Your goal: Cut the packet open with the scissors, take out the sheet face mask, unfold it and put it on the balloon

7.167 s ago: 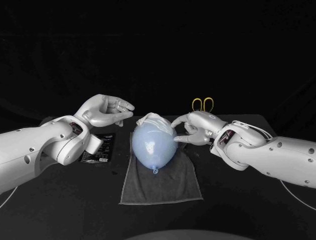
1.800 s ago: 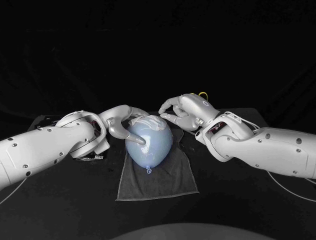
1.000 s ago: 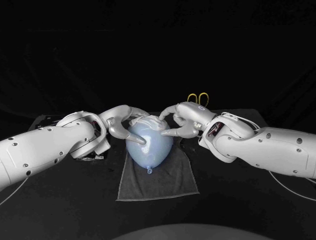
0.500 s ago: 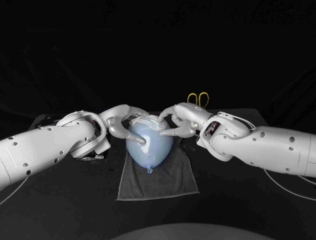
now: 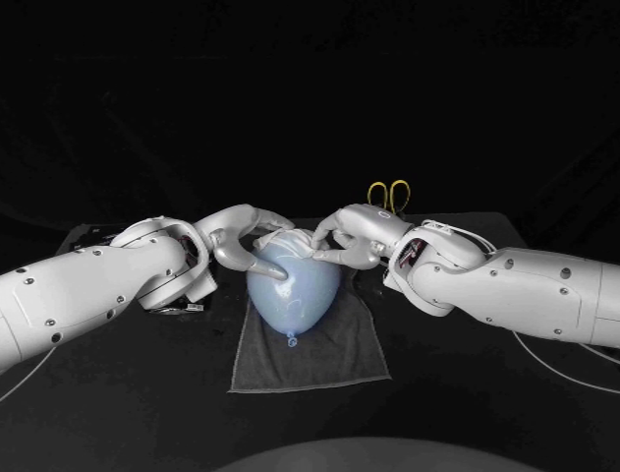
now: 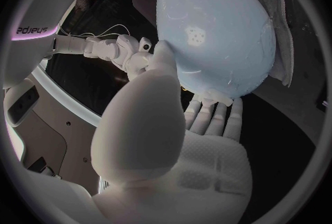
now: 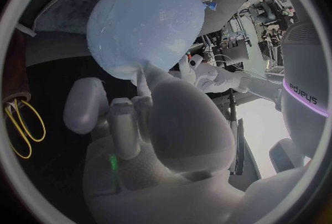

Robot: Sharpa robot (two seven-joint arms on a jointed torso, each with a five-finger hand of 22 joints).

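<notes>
The left robot hand (image 5: 236,239) cups the balloon's (image 5: 296,290) far left side, thumb on one side and fingers on the other. The right robot hand (image 5: 347,238) presses fingertips on the sheet face mask (image 5: 290,242) covering the balloon's far end; I cannot tell whether it pinches the mask. The balloon lies on a grey towel (image 5: 324,359).

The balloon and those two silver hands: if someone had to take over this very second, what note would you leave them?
Left hand holds the balloon, thumb on its side and fingers behind its far end.
Right hand has fingertips on the sheet mask, which sits bunched on that far end; I cannot tell whether it pinches it.
The balloon lies on the grey towel; the scissors lie beyond the right hand.
Done: the mask is out and on the balloon.
Left: spread it smoothly over the balloon.
</notes>
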